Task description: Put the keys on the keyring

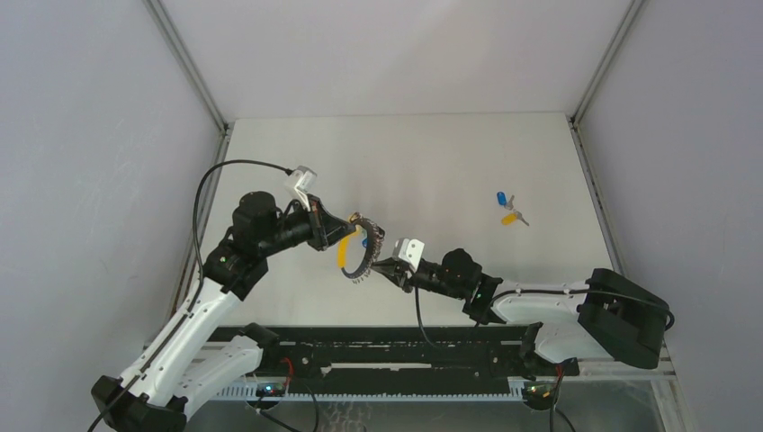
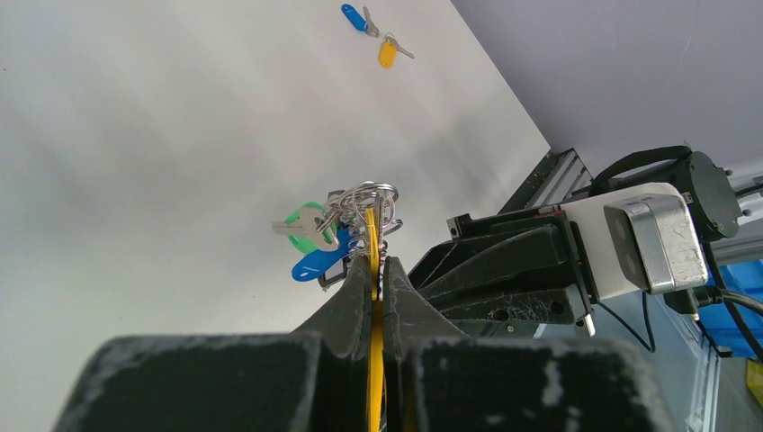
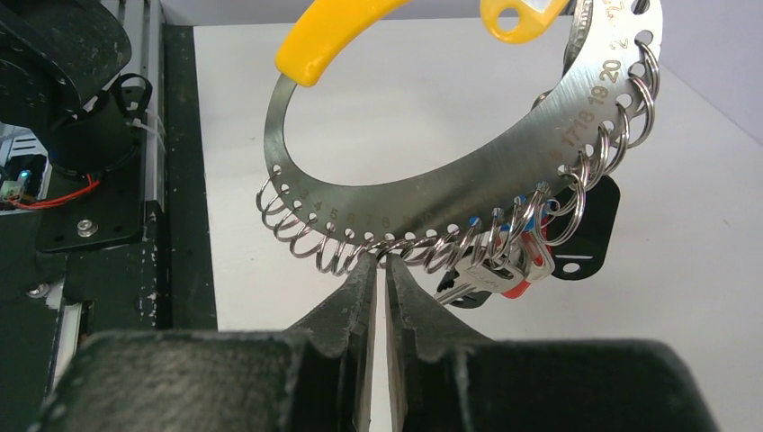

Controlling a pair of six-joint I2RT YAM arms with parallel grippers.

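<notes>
The keyring [image 1: 366, 245] is a curved silver plate [image 3: 468, 171] with numbered holes, several small split rings and a yellow handle [image 3: 333, 36], held above the table between the arms. My left gripper [image 1: 346, 236] is shut on the yellow handle [image 2: 375, 270]. My right gripper [image 1: 376, 265] is pinched on one small ring at the plate's lower edge [image 3: 378, 261]. Green-, blue- [image 2: 315, 265] and red-capped [image 3: 522, 288] keys hang from the rings. The loose blue key [image 1: 501, 198] and yellow-orange key [image 1: 510, 217] lie together on the table at the right, also in the left wrist view [image 2: 354, 16] [image 2: 387, 54].
The white table [image 1: 405, 162] is walled in by grey panels on three sides. A black rail [image 1: 396, 355] with cables runs along the near edge by the arm bases. A black tag [image 3: 594, 225] hangs behind the keyring.
</notes>
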